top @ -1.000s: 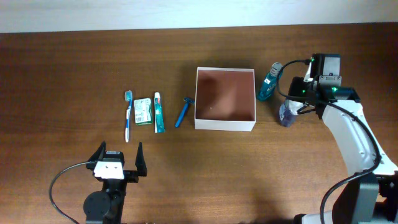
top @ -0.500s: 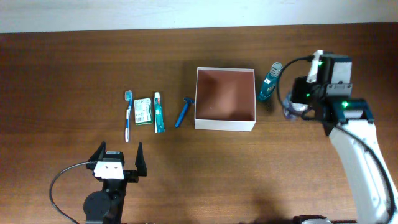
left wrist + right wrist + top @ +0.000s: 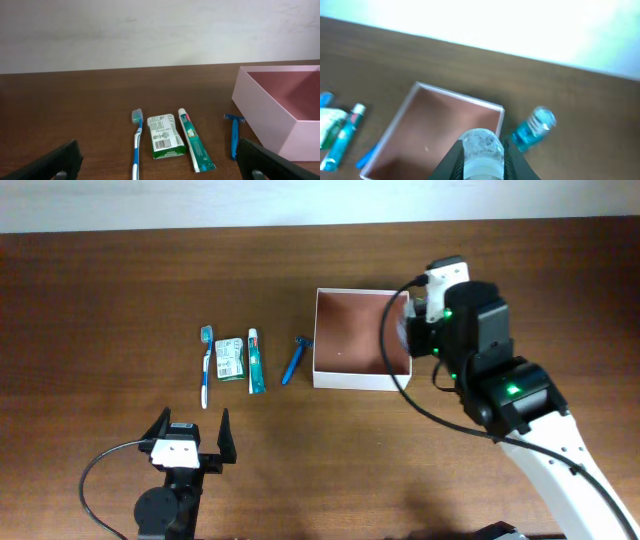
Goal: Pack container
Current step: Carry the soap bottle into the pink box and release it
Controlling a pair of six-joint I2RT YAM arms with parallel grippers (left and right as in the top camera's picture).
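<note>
The container (image 3: 362,381) is a square white box with a reddish-brown inside, mid-table; it also shows in the left wrist view (image 3: 270,115) and the right wrist view (image 3: 435,130). My right gripper (image 3: 408,330) is shut on a small clear bottle with a whitish cap (image 3: 481,145) and holds it above the container's right side. A blue bottle (image 3: 532,127) stands on the table just right of the container; my arm hides it in the overhead view. My left gripper (image 3: 190,435) is open and empty near the front left, also seen in its wrist view (image 3: 161,159).
Left of the container lie a blue razor (image 3: 294,360), a toothpaste tube (image 3: 255,360), a green-and-white packet (image 3: 231,359) and a blue toothbrush (image 3: 207,365). The left wrist view shows them too: razor (image 3: 234,137), tube (image 3: 195,140), packet (image 3: 165,136), toothbrush (image 3: 137,140).
My right arm has lifted the clear bottle from the table right of the blue bottle and swung left, over the container's right side. The left arm has not moved.
</note>
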